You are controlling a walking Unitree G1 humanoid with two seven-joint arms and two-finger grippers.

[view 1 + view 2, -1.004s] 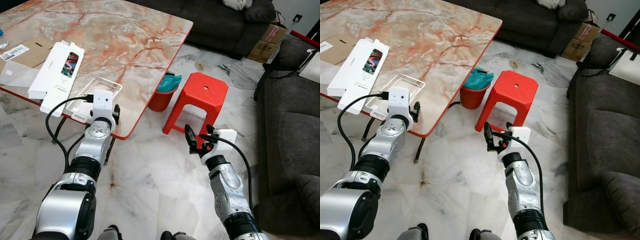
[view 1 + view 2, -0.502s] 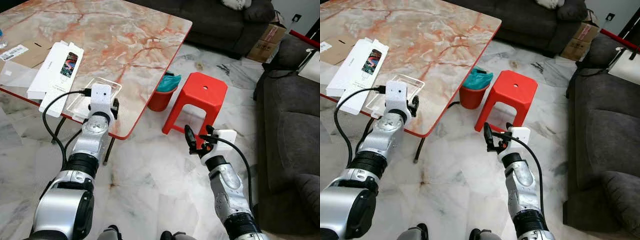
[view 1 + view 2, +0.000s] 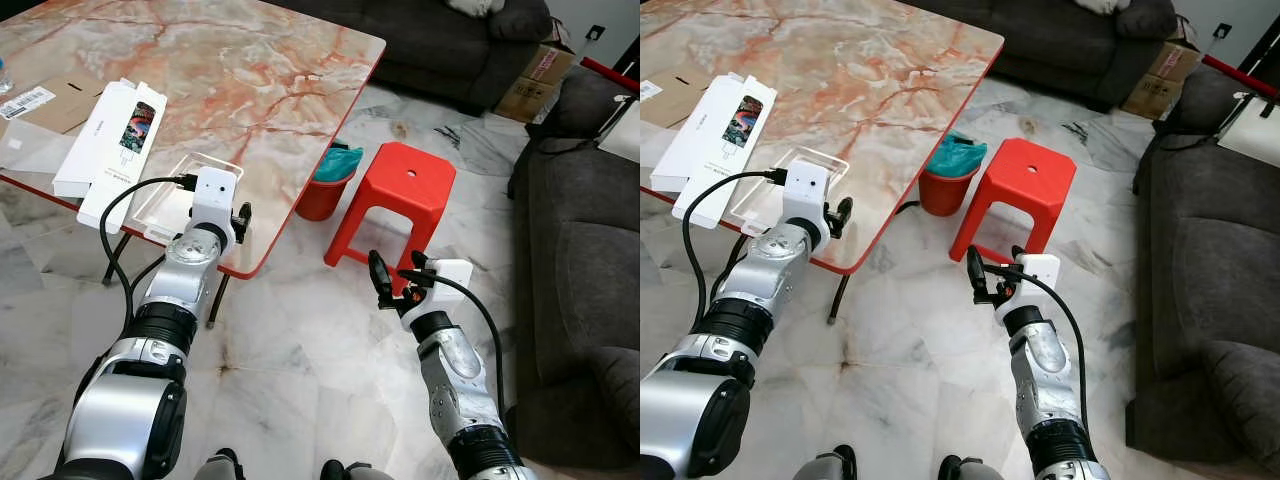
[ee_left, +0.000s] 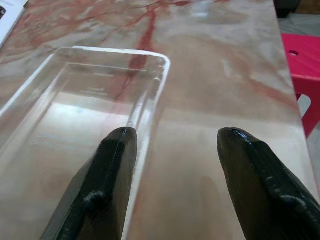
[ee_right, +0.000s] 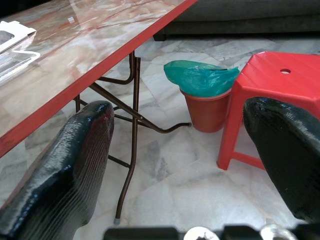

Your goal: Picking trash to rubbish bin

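Left gripper (image 4: 172, 145) spread wide at the near edge of the marble table (image 3: 250, 70), holding nothing. In the left wrist view one black finger (image 4: 107, 175) overlaps the right wall of the clear plastic tray (image 4: 85, 100), other finger over bare tabletop; contact with the wall not confirmable. In the left eye view, tray (image 3: 185, 185) centre-left, partly behind the left wrist camera housing.

Right gripper (image 3: 398, 280) lower centre-right, fingers apart, empty, hovering over the floor in front of the red stool (image 3: 400, 195).

Rubbish bin (image 3: 328, 185): small red bucket with a teal liner, centre of frame, on the floor between table edge and stool, partly tucked under the table. White product box (image 3: 115, 145) upper left, beside the tray.

Judged step: lining up a pinch on the tray's side wall.

Risks:
- Thin clear wall, likely flexible: could buckle or slip out on closing. Cause: shallow bite near the rim.
- Tray near the table edge: a nudge instead of a pinch could push it into the white box or off the table.
- Transparent plastic, poor depth cue: finger may land on the tray floor and pin it rather than grip.
- Bin mouth small and under the table overhang: wide flat tray may catch the rim or table edge and drop on the marble floor.
- Stool crowding the bin on the right: little approach room.
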